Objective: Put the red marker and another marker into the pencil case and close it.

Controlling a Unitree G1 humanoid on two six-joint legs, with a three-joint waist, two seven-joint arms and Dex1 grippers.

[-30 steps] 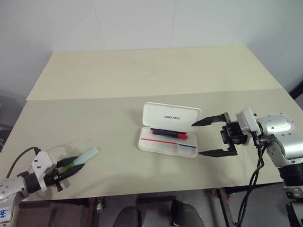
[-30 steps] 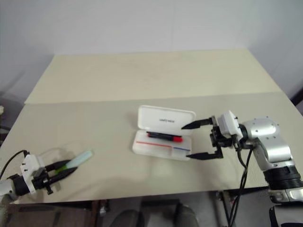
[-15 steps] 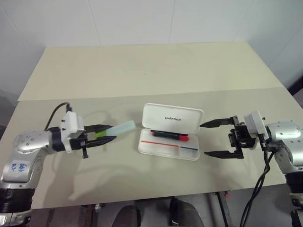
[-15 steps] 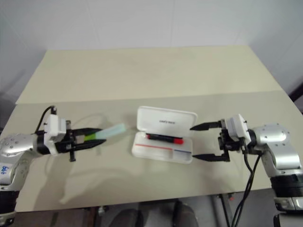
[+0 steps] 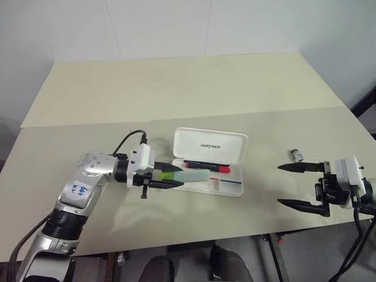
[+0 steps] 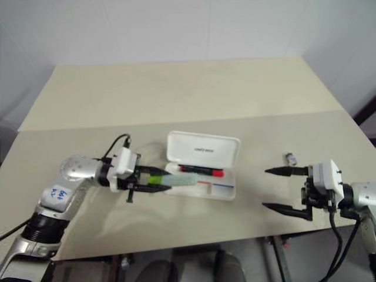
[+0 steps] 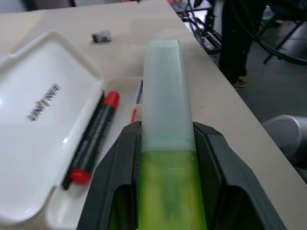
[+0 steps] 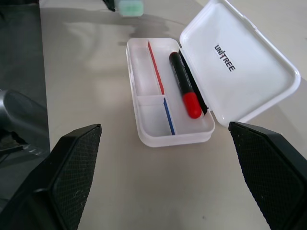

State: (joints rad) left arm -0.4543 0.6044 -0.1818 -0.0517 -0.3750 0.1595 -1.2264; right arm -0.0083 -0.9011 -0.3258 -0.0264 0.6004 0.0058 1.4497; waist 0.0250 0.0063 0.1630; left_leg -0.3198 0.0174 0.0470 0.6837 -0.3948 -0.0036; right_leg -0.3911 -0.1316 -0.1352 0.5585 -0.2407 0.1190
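One word, "UNITREE", shows in dark letters on the raised lid of the flat white hard-plastic pencil case (image 5: 208, 161). Its tray holds the stubby red marker (image 5: 207, 167). Clamped in the left gripper (image 5: 173, 176), the light-green pale-capped marker (image 5: 187, 175) hangs over the tray. Well to the right, the right gripper (image 5: 299, 185) gapes empty near a small grey object (image 5: 295, 155).

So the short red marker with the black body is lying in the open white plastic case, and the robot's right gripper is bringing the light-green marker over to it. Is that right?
Not quite: the left gripper holds the light-green marker, as the left eye view shows. The red marker does lie in the open white case.
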